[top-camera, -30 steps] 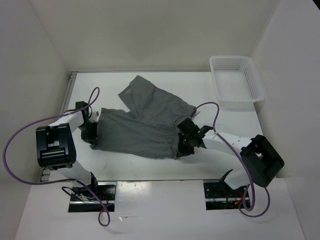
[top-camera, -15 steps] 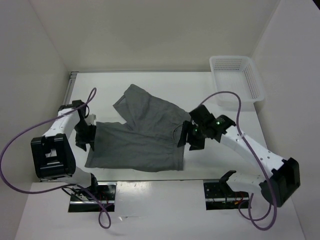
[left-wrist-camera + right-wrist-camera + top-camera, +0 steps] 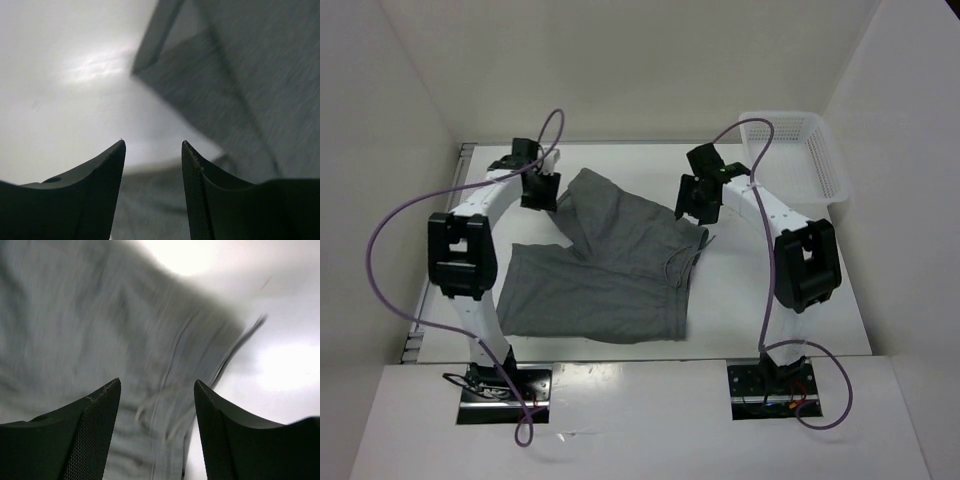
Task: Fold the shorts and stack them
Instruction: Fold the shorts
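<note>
The grey shorts (image 3: 610,260) lie spread on the white table, one leg reaching to the far left, the other lying toward the near edge. My left gripper (image 3: 540,190) hovers just off the far leg's left corner, open and empty; in the left wrist view its jaws (image 3: 152,147) frame bare table with the shorts (image 3: 250,90) to the right. My right gripper (image 3: 698,202) hangs above the waistband end at the far right, also open and empty. In the right wrist view the shorts (image 3: 100,325) with drawstrings fill the space under the gripper (image 3: 156,385).
A white mesh basket (image 3: 792,160) stands at the far right corner. The table's left edge has a metal rail (image 3: 457,185). White walls close in the back and both sides. Purple cables loop from both arms.
Both grippers have opened and let go of the shorts, then risen and swung toward the far side. The shorts now lie flat, the near leg spread toward the front edge.
</note>
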Controlling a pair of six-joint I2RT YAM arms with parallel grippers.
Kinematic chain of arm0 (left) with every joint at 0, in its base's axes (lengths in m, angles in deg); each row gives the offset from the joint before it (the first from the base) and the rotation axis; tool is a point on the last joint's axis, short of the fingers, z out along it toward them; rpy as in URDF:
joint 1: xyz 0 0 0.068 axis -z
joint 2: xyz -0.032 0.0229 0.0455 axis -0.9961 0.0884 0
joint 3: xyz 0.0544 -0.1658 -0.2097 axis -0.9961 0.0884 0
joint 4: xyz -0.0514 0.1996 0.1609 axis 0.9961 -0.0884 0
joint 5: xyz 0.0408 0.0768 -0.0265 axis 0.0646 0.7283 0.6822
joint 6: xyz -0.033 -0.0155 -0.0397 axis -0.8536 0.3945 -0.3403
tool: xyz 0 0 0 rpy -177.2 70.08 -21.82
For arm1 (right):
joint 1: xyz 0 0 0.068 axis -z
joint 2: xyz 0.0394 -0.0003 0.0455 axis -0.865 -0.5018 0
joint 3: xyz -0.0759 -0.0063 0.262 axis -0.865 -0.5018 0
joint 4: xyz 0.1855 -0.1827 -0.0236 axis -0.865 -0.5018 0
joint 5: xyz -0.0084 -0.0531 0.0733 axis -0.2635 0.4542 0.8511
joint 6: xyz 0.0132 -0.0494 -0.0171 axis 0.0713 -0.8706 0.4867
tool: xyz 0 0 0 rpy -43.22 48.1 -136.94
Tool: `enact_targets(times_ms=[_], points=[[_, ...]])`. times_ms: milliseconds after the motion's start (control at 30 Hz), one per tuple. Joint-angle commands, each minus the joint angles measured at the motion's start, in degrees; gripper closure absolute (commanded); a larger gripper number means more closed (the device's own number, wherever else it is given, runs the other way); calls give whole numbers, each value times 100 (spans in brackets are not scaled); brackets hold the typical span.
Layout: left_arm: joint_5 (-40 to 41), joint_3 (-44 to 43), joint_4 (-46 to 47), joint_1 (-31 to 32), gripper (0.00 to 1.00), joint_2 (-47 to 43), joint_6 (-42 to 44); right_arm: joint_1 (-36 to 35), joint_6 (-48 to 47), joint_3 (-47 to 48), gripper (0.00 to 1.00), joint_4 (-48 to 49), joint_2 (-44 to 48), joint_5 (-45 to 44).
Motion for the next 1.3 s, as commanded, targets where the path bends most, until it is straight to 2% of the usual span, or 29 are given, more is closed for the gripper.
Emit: enact_targets(times_ms=[0, 133, 267, 467, 533, 600, 667, 700, 767, 800, 900, 1000, 1100, 1167, 1267], points=[[-265, -625, 856, 344, 44, 836, 21, 337, -237, 472, 34, 531, -489, -522], [-97, -1082, 1183, 424, 44, 1507, 21, 636, -351, 822, 33, 584, -1008, -716], [122, -1146, 1296, 476, 43, 1807, 21, 637, -545, 947, 26, 435, -1421, -462], [71, -776, 1367, 476, 43, 1807, 21, 637, -545, 25, 22, 847, -1290, 161], [-123, -714, 1193, 476, 55, 1807, 21, 690, -484, -195, 22, 971, -1290, 285], [-237, -714, 1139, 476, 64, 1807, 21, 751, -484, -257, 29, 1024, -1448, 461], [-299, -557, 990, 476, 78, 1702, 21, 804, -484, -257, 37, 1024, -1554, 531], [-299, -556, 989, 476, 85, 1701, 21, 856, -432, -318, 47, 1085, -1554, 532], [-299, -338, 989, 476, 98, 1509, 21, 918, -379, -380, 57, 1137, -1554, 532], [-299, -276, 989, 476, 99, 1430, 21, 979, -378, -433, 65, 1138, -1554, 471], [-194, -205, 920, 336, 99, 1122, 21, 980, -378, -547, 77, 1261, -1387, 331], [-107, -74, 665, 3, 98, 666, 21, 1032, -378, -547, 99, 1261, -1387, 146], [34, 129, 506, -384, 94, 349, 21, 1032, -431, -600, 100, 1314, -1334, 145], [96, 401, 436, -586, 85, 208, 21, 1032, -431, -600, 100, 1375, -1282, 145], [96, 830, 190, -649, 80, -90, 21, 1032, -492, -600, 100, 1375, -1281, 145]])
